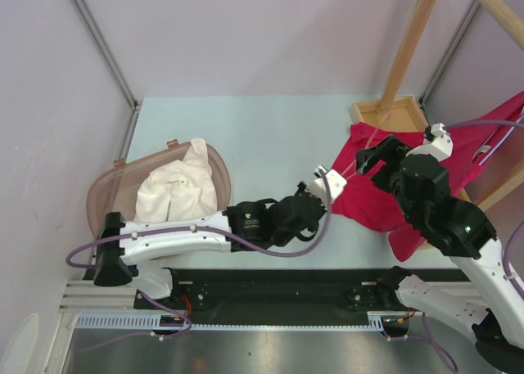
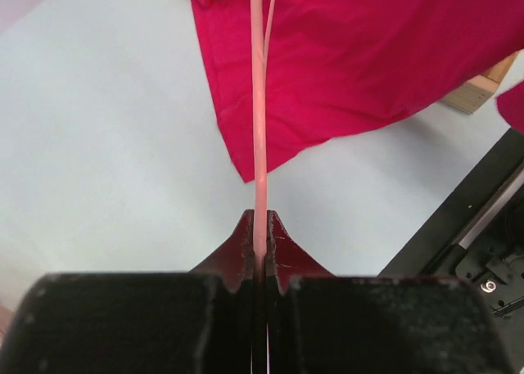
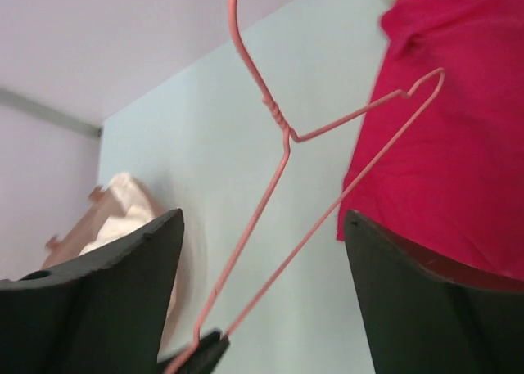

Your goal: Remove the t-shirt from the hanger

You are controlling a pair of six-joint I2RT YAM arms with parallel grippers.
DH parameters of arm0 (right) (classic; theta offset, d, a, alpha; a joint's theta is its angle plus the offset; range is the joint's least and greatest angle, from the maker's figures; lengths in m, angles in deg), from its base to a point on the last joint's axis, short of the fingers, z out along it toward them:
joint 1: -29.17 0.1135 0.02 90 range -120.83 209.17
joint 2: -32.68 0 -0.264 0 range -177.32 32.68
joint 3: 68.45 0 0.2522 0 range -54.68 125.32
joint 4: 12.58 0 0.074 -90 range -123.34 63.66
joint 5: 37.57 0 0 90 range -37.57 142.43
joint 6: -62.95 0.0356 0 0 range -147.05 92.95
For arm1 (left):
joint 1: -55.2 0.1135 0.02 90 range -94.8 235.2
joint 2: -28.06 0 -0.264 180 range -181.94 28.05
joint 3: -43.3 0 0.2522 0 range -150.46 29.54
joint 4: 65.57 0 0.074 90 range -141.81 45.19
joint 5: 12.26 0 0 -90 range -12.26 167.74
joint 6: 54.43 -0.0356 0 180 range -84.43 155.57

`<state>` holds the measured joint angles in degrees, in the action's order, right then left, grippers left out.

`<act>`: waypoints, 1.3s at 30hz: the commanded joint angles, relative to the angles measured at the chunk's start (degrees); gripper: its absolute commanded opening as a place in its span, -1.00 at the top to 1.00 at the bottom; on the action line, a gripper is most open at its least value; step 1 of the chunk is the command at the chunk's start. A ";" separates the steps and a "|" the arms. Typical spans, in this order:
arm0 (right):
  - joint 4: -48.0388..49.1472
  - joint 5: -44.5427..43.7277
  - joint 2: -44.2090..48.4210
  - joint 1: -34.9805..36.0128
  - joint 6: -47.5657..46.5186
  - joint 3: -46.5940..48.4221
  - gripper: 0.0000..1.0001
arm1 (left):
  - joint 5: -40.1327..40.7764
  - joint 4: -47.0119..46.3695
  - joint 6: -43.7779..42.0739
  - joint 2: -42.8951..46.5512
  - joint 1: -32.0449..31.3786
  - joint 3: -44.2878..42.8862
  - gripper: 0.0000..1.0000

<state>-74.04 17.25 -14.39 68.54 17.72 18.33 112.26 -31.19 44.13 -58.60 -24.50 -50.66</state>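
left gripper (image 2: pixel 260 255): pinching pink wire hanger (image 2: pixel 259 104). red t-shirt (image 2: pixel 360 55): on table (image 1: pixel 246 128), just beyond its tips, under the wire. right gripper (image 3: pixel 262 218): spread wide, holding nothing.

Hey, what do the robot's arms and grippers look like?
Left arm and right arm: white shells, chunky black joint housings, each trailed by a lilac cable, a small green light on a black joint. Left gripper and right gripper have matte black, wedge-shaped fingers.
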 commanded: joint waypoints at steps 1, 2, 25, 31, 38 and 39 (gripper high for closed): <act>7.62 14.49 2.68 0.26 -7.51 -1.64 -0.74 | -9.02 -7.69 7.26 9.12 5.34 6.96 0.99; 8.32 16.09 3.38 0.26 -7.07 -2.43 -0.78 | -11.30 -9.27 8.48 12.09 6.22 8.64 0.99; 39.53 29.56 2.95 7.64 2.69 -18.52 0.02 | -29.60 -27.83 19.13 23.63 12.46 22.55 0.99; 40.23 26.48 1.19 11.25 3.13 -18.52 0.34 | -29.08 -28.36 19.22 23.11 12.46 22.46 0.99; 36.81 21.65 -1.88 14.94 3.39 -15.80 0.53 | -23.63 -25.38 18.16 23.28 12.55 22.90 0.99; 36.11 20.08 -2.84 15.72 3.13 -15.45 0.46 | -22.75 -24.93 18.07 23.28 12.47 22.90 0.99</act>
<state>-35.84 42.56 -14.98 82.03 21.33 0.01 85.64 -54.40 62.51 -35.95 -12.22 -27.50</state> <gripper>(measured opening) 0.229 0.039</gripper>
